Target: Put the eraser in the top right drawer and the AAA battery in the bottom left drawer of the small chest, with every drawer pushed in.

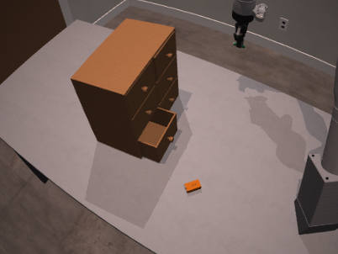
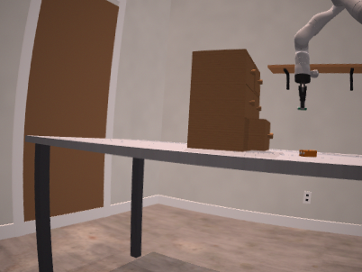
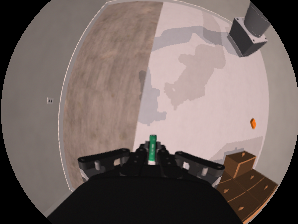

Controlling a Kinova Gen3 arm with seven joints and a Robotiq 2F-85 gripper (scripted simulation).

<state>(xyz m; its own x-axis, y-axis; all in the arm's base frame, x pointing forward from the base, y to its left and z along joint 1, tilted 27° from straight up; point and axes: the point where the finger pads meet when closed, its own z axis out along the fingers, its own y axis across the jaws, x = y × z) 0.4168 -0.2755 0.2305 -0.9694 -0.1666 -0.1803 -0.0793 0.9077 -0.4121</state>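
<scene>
Top view, left side: a tall brown wooden chest [image 1: 113, 55] [image 2: 218, 99] [image 3: 250, 192] stands upright on the pale grey desk [image 1: 235, 189] [image 2: 113, 146] [image 3: 235, 100], its drawer fronts turned toward the robot's side.
Drawers: and it's the left one of the bottom row, a brown wooden tray with a small knob [image 1: 165, 147] [image 2: 257, 135] [image 3: 242, 167], that sticks well out of the front; both top-row drawers sit pushed in.
Orange block: next along, a small, flat orange block [image 1: 192, 185] [image 2: 308, 153] [image 3: 253, 123] lies on the desk, apart from the chest and out beyond the open drawer; whether it's the eraser, I can't tell.
Fingers: up high now, the black fingers [image 1: 240, 39] [image 2: 301, 100] point down, drawn narrow and gripping the battery.
Battery: there it is, the slim green AAA battery [image 1: 236, 44] [image 2: 302, 108] [image 3: 152, 147], held crosswise at the tips, well above desk level and well apart from the chest.
Arm: the pale grey arm [image 1: 244, 8] [image 2: 312, 33] reaches down to the fingers from above.
Far right: the dark grey block-shaped base [image 1: 315, 198] [image 3: 246, 40] stands on the desk, well apart from the orange block.
</scene>
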